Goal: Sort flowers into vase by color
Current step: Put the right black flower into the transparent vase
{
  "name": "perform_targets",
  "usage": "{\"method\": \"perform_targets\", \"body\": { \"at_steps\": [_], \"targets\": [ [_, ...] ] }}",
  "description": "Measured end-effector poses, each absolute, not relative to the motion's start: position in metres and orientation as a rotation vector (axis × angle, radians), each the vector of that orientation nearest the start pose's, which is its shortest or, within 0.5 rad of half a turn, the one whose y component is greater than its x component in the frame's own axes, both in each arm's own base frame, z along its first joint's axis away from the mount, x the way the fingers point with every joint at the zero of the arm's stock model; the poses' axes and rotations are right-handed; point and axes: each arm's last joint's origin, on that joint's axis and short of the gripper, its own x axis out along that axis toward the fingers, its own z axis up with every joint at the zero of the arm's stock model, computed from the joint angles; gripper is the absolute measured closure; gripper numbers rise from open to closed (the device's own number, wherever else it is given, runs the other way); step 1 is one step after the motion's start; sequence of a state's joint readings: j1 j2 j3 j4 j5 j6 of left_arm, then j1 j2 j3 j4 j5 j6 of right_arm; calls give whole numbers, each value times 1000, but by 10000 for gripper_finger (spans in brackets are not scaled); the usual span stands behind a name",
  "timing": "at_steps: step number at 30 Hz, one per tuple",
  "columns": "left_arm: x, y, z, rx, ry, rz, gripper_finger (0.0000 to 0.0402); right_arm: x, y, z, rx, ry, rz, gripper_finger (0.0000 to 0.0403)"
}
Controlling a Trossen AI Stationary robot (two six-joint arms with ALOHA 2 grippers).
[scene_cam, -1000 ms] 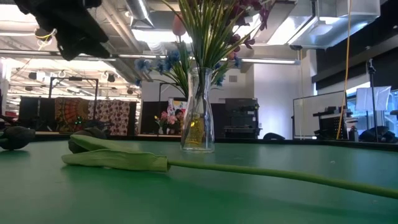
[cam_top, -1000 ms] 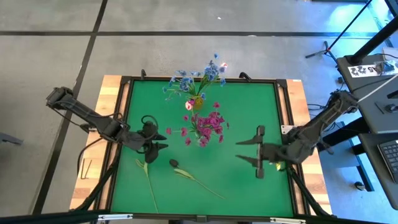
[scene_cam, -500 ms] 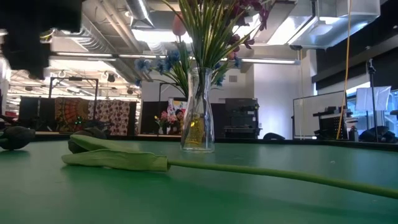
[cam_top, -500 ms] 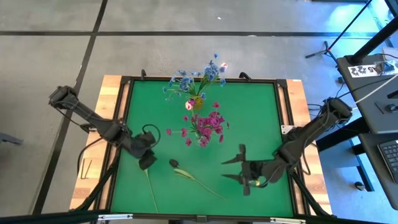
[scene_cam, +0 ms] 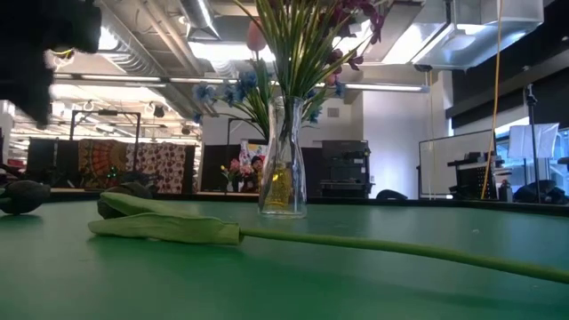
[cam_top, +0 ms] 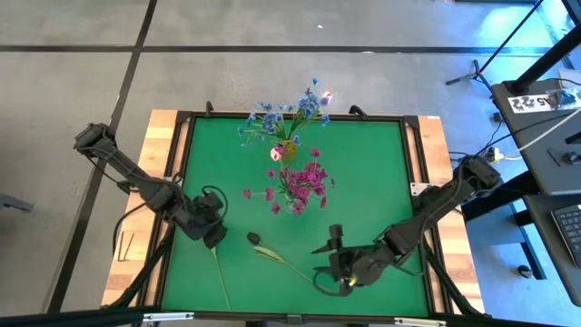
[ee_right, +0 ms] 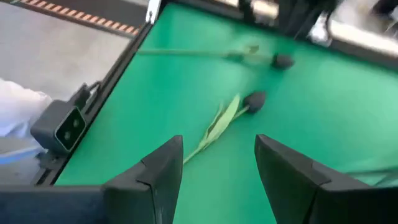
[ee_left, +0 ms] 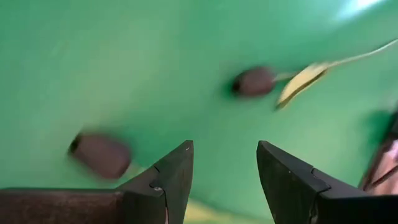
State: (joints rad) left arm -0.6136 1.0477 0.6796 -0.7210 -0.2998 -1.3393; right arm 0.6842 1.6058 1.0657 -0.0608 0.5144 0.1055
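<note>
The right gripper [cam_top: 329, 257] hangs low over the near right part of the green mat [cam_top: 372, 173], its fingers about half open and holding nothing; in its wrist view the two fingers [ee_right: 158, 168] frame a dark bud [ee_right: 254, 99] with a long green leaf and stem lying flat on the mat. The left gripper [cam_top: 215, 234] sits over the near left of the mat, just beside the second dark bud [ee_left: 101, 154], fingers parted and empty (its wrist view shows both buds, the other [ee_left: 254, 81] farther off with a leaf at its side).

Two dark-bud flowers lie on the mat between the grippers: one [cam_top: 254, 239] with its stem running toward the right gripper, the other's stem [cam_top: 220, 277] running toward the near edge.

Two vases stand toward the far middle of the mat, a yellow one with blue clusters [cam_top: 272, 118] on the far side, a clear glass one with magenta clusters [cam_top: 304, 182] on the near side, and a pink-white bud [cam_top: 275, 154] between them.
</note>
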Motion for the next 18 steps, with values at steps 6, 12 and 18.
{"method": "perform_targets", "body": {
  "at_steps": [6, 12, 18],
  "targets": [
    [170, -104, 228, -632, 723, 277, 231, 297, 204, 207, -143, 607, 130, 205],
    [178, -106, 237, -533, 592, 227, 231, 313, 201, 170, -66, 709, 116, 205],
    [178, -105, 238, -504, 560, 256, 231, 320, 208, 148, -19, 726, 147, 205]
  ]
}}
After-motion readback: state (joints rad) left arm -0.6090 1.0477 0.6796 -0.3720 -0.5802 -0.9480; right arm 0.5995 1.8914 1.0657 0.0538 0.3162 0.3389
